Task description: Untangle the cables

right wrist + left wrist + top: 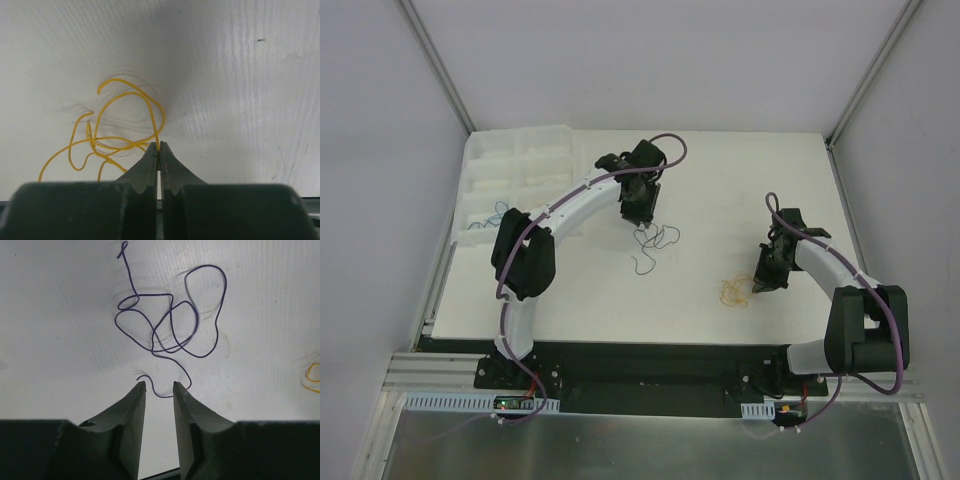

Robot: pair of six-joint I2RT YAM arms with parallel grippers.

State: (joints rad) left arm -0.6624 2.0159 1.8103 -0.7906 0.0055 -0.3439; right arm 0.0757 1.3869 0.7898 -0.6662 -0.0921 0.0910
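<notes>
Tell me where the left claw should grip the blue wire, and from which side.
The blue wire's loose near tail, from above: that single strand lies flat, clear of the tangle, between the open left claw's tips.

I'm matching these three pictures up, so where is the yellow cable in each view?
Top external: yellow cable right of centre, at the right gripper tips.
Left wrist: only a loop at the right edge, mid-height.
Right wrist: left of centre, one strand pinched between the shut fingers.
Landmark: blue cable, left of it in the top and left wrist views; absent from the right wrist.
</notes>
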